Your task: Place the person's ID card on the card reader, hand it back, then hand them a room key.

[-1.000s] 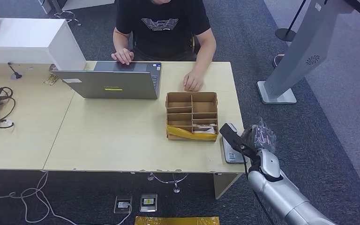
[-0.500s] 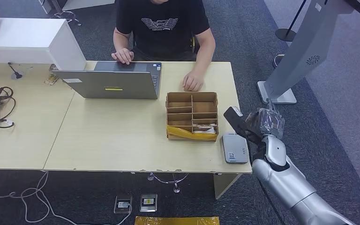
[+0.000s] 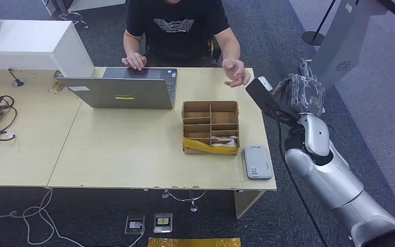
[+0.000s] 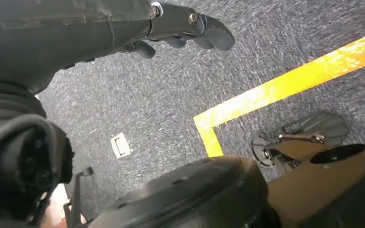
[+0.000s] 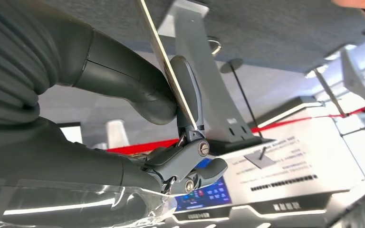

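Head view: one right hand (image 3: 299, 94) pinches one ID card (image 3: 261, 96).

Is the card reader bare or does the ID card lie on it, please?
Bare: the reader lies empty; the right hand holds the card aloft.

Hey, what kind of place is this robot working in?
Probably a mock hotel or office reception desk: a person sits at a laptop, a card reader lies on the desk, and a kiosk stand stands beside it on grey carpet.
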Controlling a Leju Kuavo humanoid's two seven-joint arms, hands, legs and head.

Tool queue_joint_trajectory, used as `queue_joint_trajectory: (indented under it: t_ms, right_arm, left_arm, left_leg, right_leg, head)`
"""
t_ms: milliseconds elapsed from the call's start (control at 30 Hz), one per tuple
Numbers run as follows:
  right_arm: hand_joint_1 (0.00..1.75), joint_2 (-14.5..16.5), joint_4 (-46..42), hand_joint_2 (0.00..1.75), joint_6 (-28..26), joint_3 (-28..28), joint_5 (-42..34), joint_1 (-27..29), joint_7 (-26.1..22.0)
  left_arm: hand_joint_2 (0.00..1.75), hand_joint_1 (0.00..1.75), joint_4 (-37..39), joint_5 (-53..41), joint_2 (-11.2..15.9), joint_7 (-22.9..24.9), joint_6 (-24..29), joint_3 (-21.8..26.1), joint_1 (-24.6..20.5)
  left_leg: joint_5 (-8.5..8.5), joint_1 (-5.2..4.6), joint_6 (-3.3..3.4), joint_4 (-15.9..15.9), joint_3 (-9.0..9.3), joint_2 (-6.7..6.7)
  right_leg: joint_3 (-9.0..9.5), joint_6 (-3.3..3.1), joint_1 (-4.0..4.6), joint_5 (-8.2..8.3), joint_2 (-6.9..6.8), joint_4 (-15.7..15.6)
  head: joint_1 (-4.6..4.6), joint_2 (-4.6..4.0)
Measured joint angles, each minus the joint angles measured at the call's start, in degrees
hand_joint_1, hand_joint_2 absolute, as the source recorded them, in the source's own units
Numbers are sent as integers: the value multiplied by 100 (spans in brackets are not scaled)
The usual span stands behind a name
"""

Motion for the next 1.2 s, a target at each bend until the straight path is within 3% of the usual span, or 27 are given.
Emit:
queue_joint_trajectory:
  t_ms: [500, 900, 933, 967, 1033, 1067, 1100, 1200]
  right_arm:
    - [175, 13, -191, 175, 5, 265, -173, -291, -21]
    - [175, 322, -1, 175, -39, 529, -257, -496, -72]
    - [154, 336, 14, 175, -39, 550, -258, -507, -74]
    - [122, 347, 29, 175, -39, 571, -261, -519, -79]
    - [36, 368, 63, 175, -38, 615, -262, -547, -94]
    - [13, 379, 85, 175, -33, 637, -255, -565, -101]
    - [1, 389, 112, 175, -22, 660, -241, -586, -100]
    - [0, 424, 196, 175, 41, 730, -163, -633, -67]
  left_arm:
    - [0, 0, 1, 54, -11, 11, 57, -3, -9]
    - [0, 0, 1, 215, -20, 11, 145, -1, 100]
    - [0, 0, 1, 218, -21, 11, 146, -1, 103]
    - [0, 0, 1, 220, -21, 11, 146, -1, 106]
    - [0, 0, 1, 226, -22, 10, 146, 1, 115]
    - [0, 0, 1, 230, -23, 9, 148, 2, 119]
    - [0, 0, 1, 232, -24, 8, 149, 4, 122]
    - [0, 0, 1, 230, -33, 7, 158, 6, 124]
  left_leg:
    - [0, 0, 0, 0, -2, 3]
    - [0, 1, 0, 0, -5, -1]
    - [0, 1, 0, 0, -5, -1]
    - [0, 1, 0, 0, -5, -1]
    - [0, 1, 0, 0, -6, -1]
    - [0, 1, 0, 0, -6, -2]
    - [0, 1, 0, 0, -6, -1]
    - [0, 1, 0, 0, -6, -1]
  right_leg:
    - [1, 0, 0, 0, 3, 0]
    - [1, 0, 1, 0, -3, 1]
    - [1, 0, 1, 0, -4, 1]
    - [1, 0, 1, 0, -4, 1]
    - [1, 0, 1, 0, -5, 0]
    - [1, 0, 1, 0, -5, 0]
    - [1, 0, 1, 0, -5, 0]
    - [0, 0, 1, 0, -5, 0]
  head:
    - [-1, 0]
    - [0, 0]
    - [0, 0]
    - [0, 0]
    - [0, 0]
    - [0, 0]
    - [-1, 0]
    - [-1, 0]
